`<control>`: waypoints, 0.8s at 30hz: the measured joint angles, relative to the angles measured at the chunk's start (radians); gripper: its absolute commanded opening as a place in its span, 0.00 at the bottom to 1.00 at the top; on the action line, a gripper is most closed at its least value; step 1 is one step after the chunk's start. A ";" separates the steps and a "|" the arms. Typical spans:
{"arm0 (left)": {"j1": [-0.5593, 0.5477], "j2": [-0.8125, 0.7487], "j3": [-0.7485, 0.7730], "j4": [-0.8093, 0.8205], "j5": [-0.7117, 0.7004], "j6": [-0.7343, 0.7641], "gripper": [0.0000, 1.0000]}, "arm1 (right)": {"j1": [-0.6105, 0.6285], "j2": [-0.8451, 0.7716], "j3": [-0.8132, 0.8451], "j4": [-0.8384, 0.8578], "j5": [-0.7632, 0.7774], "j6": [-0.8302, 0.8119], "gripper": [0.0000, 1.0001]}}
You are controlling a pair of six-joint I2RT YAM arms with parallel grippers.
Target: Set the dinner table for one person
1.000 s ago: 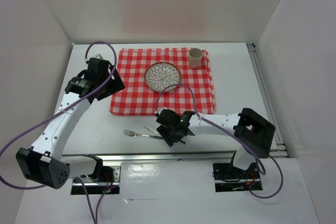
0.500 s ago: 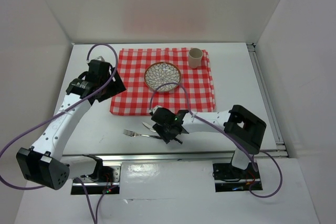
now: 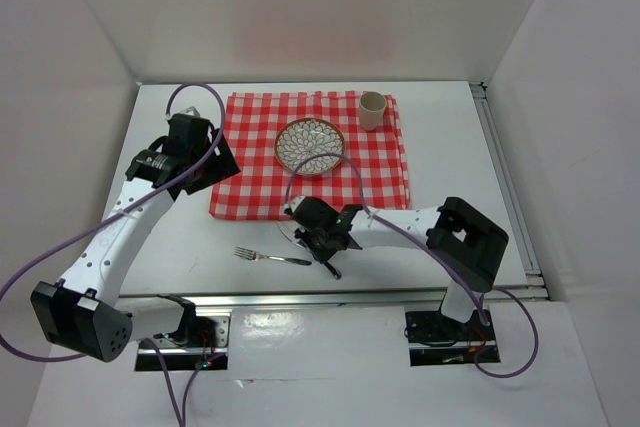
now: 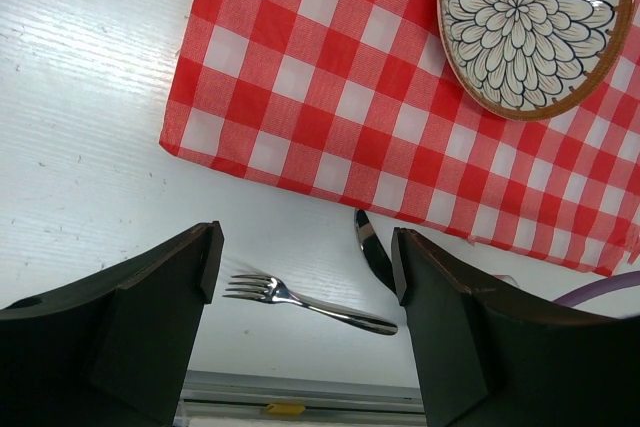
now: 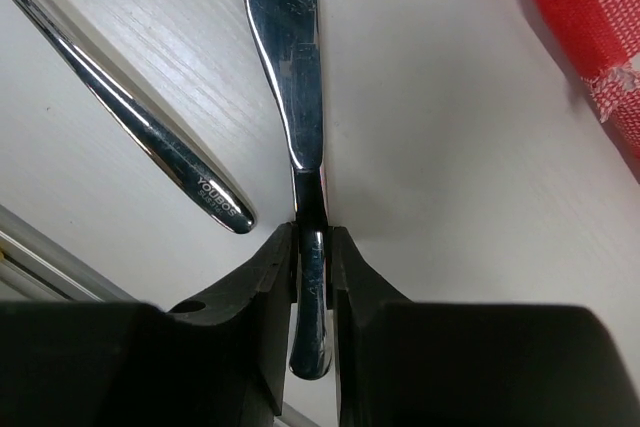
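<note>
Two fingers of my right claw (image 5: pixel 310 247) have just pinched shut on the handle of the knife (image 5: pixel 290 97) at the near edge of the table (image 3: pixel 450 147), beside the fork (image 5: pixel 130 117), so I judge lifting can start. The knife lies near-to-far, blade toward the cloth (image 3: pixel 250 147); the table runs long left to right.

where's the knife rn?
Top view, near-centre of the dinner table: the knife is pinched by its handle in the right tool, beside the fork, just short of the checked cloth.
</note>
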 measured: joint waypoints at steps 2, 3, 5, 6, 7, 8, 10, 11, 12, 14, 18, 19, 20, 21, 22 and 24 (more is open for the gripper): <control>0.000 0.000 0.000 0.000 0.000 0.000 0.86 | 0.005 0.000 0.002 -0.003 0.006 -0.007 0.00; 0.000 0.000 0.000 0.000 0.000 0.000 0.86 | 0.009 0.000 0.005 -0.009 0.012 -0.011 0.00; 0.000 0.000 0.000 0.000 0.000 0.000 0.86 | 0.021 0.000 0.012 -0.026 0.024 -0.021 0.00; 0.000 0.000 0.000 0.000 0.000 0.000 0.86 | 0.027 0.000 0.016 -0.041 0.032 -0.026 0.00; 0.000 0.000 0.000 0.000 0.000 0.000 0.86 | 0.035 0.000 0.021 -0.059 0.040 -0.029 0.00; 0.000 0.000 0.000 0.000 0.000 0.000 0.86 | 0.039 -0.002 0.024 -0.073 0.046 -0.031 0.00; 0.000 0.000 0.000 0.000 0.000 0.000 0.86 | 0.048 -0.010 0.028 -0.110 0.060 -0.036 0.00; 0.000 0.000 0.000 0.000 0.000 0.000 0.86 | 0.051 -0.019 0.029 -0.127 0.066 -0.039 0.00; 0.000 0.000 0.000 0.001 0.000 0.000 0.86 | 0.051 -0.029 0.029 -0.144 0.072 -0.040 0.00; 0.000 0.000 0.000 0.003 0.000 0.000 0.86 | 0.051 -0.053 0.029 -0.172 0.087 -0.043 0.00; 0.000 0.000 0.000 0.008 0.000 0.000 0.86 | 0.051 -0.087 0.035 -0.204 0.118 -0.044 0.00; 0.000 0.000 0.000 0.008 0.000 0.000 0.86 | 0.051 -0.093 0.037 -0.205 0.125 -0.045 0.00; 0.000 0.000 0.000 0.008 0.000 0.000 0.86 | 0.051 -0.099 0.039 -0.206 0.130 -0.045 0.00; 0.000 0.000 0.000 0.008 0.000 0.000 0.86 | 0.051 -0.106 0.040 -0.206 0.138 -0.045 0.00; 0.000 0.000 0.000 0.008 0.000 0.000 0.86 | 0.051 -0.116 0.042 -0.206 0.146 -0.045 0.00; 0.000 0.000 0.000 0.008 0.000 0.000 0.86 | 0.051 -0.134 0.048 -0.212 0.165 -0.043 0.00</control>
